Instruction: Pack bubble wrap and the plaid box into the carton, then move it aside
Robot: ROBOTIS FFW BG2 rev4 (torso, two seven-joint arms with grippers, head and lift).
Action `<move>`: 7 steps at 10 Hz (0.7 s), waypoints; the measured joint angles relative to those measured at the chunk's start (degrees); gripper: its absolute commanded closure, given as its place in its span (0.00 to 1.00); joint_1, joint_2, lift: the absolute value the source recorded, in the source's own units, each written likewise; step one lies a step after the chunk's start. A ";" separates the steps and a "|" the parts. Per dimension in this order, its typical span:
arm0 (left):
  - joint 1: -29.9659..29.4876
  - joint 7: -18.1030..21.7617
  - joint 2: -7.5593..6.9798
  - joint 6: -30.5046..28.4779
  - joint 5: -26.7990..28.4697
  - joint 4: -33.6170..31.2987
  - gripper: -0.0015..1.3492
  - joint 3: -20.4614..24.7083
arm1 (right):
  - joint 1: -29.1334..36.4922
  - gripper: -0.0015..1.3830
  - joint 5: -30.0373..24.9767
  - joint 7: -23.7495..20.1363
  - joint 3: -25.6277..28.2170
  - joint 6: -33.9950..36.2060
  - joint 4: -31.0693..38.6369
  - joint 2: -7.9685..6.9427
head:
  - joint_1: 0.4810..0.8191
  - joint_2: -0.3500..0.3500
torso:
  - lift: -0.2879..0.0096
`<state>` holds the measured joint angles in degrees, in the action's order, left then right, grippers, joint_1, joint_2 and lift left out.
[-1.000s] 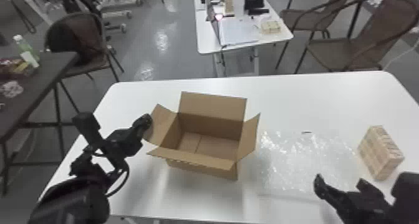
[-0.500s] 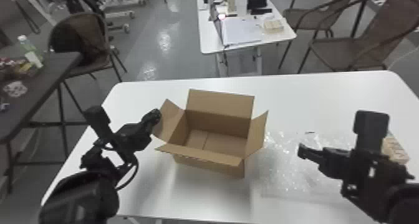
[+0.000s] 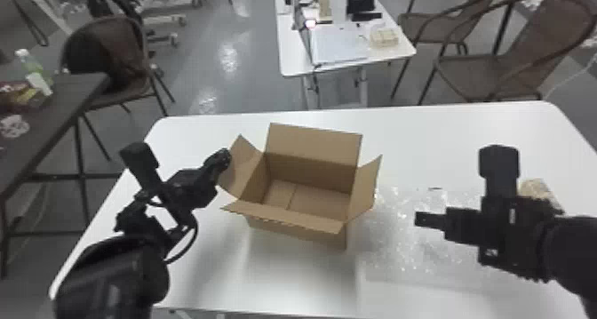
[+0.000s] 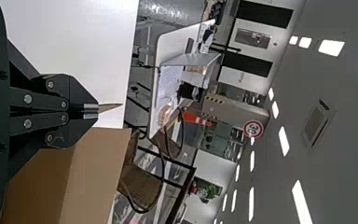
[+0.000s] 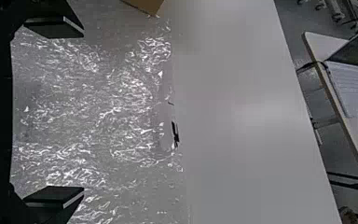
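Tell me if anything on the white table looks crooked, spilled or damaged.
Nothing looks spilled or plainly damaged. The carton sits slightly askew on the table, and a small dark mark shows at the far edge of the bubble wrap, odd against clear plastic; what it is, I can't tell.

the bubble wrap [image 3: 399, 247] lies between the carton [image 3: 302, 225] and the plaid box [image 3: 539, 191].

One carton [image 3: 293, 236], one spread of bubble wrap [image 3: 395, 238], one plaid box [image 3: 539, 191]. Two grippers: left gripper [image 3: 224, 157], right gripper [image 3: 421, 219]. Three tables: near white table [image 3: 266, 287], far white table [image 3: 293, 65], left dark table [image 3: 57, 101]. Three chairs in the head view: one left chair [image 3: 126, 47], two far-right chairs [image 3: 553, 27].
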<state>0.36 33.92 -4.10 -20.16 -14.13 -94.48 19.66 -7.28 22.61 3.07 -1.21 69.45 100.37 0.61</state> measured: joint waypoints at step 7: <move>0.34 -0.17 -0.12 -0.31 -0.68 0.00 0.90 -0.76 | -2.53 0.79 2.34 -0.09 -0.10 2.37 -8.67 0.77 | 0.63 0.76 | 0.63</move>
<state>0.70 33.75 -4.22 -20.47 -14.81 -94.48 18.89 -9.81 24.96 2.98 -1.31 71.82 91.70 1.38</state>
